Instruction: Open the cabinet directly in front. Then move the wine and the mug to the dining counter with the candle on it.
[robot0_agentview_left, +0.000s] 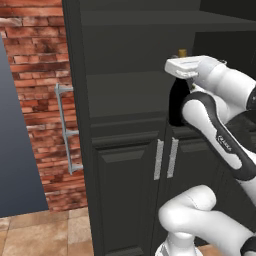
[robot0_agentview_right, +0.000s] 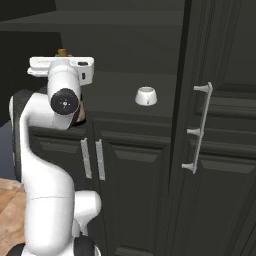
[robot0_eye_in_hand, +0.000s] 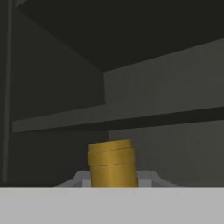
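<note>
A red brick wall with pale mortar (robot0_agentview_left: 40, 75) rises just left of the tall black unit. Beige stone floor tiles (robot0_agentview_left: 45, 235) lie at its foot. A flat blue-grey panel (robot0_agentview_left: 15, 150) stands further left.

You get dim, flat rendered light: the cabinet (robot0_agentview_left: 125, 100) interior reads near-black, with soft shelf shadows. The brick wall (robot0_agentview_left: 40, 75) is brighter. The hand view is murky and soft; only the wine (robot0_eye_in_hand: 112, 162) cap glows.
</note>
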